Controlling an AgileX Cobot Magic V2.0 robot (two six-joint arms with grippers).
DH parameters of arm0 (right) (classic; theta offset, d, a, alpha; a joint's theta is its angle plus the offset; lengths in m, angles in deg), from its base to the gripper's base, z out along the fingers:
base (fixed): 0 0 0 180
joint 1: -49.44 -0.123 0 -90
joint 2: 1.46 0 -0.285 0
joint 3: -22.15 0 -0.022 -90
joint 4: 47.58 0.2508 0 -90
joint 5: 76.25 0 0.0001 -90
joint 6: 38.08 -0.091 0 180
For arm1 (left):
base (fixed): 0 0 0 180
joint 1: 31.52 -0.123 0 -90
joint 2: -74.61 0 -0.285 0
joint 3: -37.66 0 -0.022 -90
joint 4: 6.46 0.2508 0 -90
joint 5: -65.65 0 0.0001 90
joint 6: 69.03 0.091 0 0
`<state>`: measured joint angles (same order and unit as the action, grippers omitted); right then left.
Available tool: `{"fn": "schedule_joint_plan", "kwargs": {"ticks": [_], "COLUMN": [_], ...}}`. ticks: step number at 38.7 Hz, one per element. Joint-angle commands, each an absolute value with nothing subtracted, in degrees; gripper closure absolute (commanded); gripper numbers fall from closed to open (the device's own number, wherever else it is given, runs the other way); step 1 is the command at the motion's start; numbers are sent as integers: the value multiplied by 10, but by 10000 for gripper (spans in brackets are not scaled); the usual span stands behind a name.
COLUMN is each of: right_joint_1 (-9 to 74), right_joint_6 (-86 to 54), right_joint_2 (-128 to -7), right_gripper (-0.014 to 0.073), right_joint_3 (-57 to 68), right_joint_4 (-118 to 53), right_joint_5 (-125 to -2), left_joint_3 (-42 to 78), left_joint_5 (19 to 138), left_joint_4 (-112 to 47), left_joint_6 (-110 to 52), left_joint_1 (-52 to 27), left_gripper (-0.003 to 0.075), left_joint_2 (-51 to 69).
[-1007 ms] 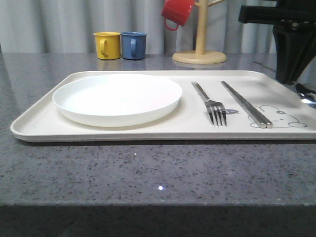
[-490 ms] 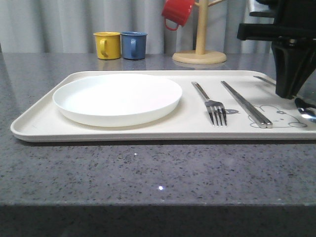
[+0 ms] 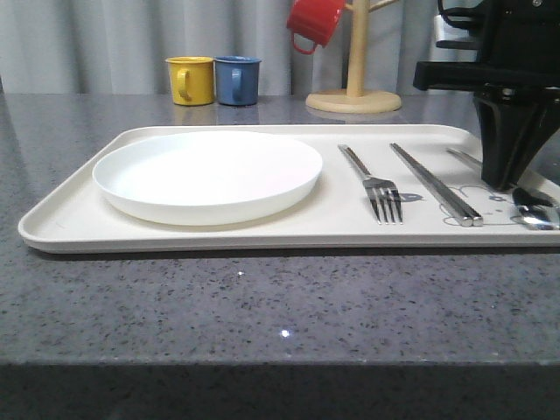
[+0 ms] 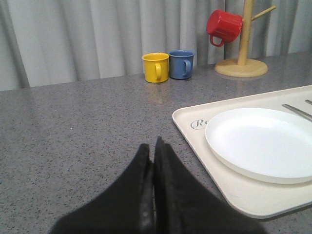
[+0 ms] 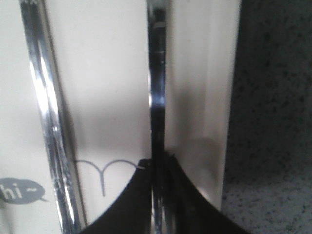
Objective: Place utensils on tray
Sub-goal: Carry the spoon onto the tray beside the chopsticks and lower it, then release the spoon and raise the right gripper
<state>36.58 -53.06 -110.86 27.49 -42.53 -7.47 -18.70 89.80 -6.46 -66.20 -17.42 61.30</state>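
A staged dining setup: a speckled grey stone counter [image 3: 262,297] before grey curtains [image 3: 114,39], with mugs [image 3: 191,80] at 11 o'clock and a wooden mug tree [image 3: 353,87] at 1 o'clock

Speckled dark grey stone bench [image 3: 262,297], glossy, small light glints on the near part. Yellow enamel mug [image 3: 191,80] and blue enamel mug [image 3: 236,80] upright side by side, just touching or nearly so, at the back of the bench, well to the left of the right tool. Light wooden mug tree with round base [image 3: 353,94] behind and left of the right tool; red mug [image 3: 313,21] hangs on it, tilted. Pale grey pleated curtain [image 3: 105,39] behind everything.
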Motion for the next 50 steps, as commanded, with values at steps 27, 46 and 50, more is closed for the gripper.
{"fn": "schedule_joint_plan", "kwargs": {"ticks": [27, 46, 50], "right_joint_1": [369, 369, 369], "right_joint_6": [-531, -488, -465], "right_joint_2": [-1087, -1029, -986], "right_gripper": [333, 344, 552], "right_joint_3": [304, 434, 424], "right_joint_4": [-433, -430, -431], "right_joint_5": [-92, 4, 4], "left_joint_3": [-172, -172, -172], "left_joint_5": [848, 848, 848], "left_joint_4": [-69, -69, -69], "left_joint_6": [-667, -667, -667], "left_joint_1": [-176, -176, -176], "left_gripper": [738, 738, 738], "left_joint_2": [607, 607, 607]}}
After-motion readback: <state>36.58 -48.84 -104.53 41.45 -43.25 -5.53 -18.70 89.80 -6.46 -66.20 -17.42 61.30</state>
